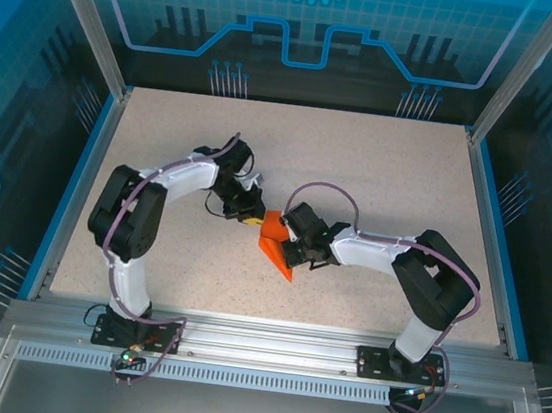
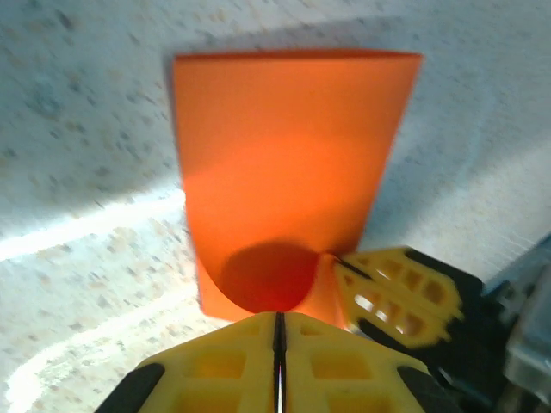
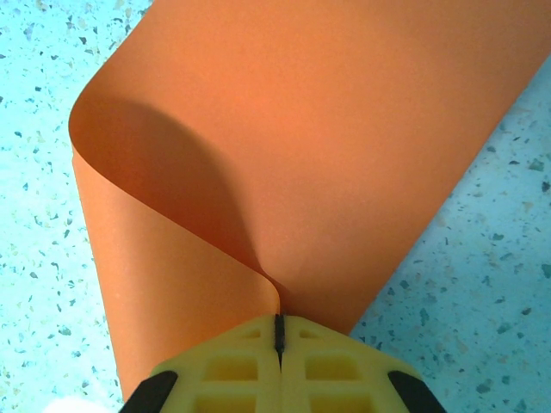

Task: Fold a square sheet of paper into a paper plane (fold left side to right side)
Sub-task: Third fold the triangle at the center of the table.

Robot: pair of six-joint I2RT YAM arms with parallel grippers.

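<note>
Orange paper [image 1: 274, 239] sits mid-table between the two arms, doubled over in a loose curl and not pressed flat. On the side nearer the arm bases, the right gripper [image 3: 278, 327] pinches the sheet where its layers meet. Its yellow jaws are pressed together, and the upper layer bows up from the seam. Just beyond, the left gripper [image 2: 278, 325] is slightly open by the sheet's edge, close beside the other claw. Farther off stretches the speckled table [image 1: 361, 167].

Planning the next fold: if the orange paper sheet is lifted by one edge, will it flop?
Likely floppy: the orange paper sheet curls in a soft loop at the right gripper. Probably light and easily creased, being so thin.
</note>
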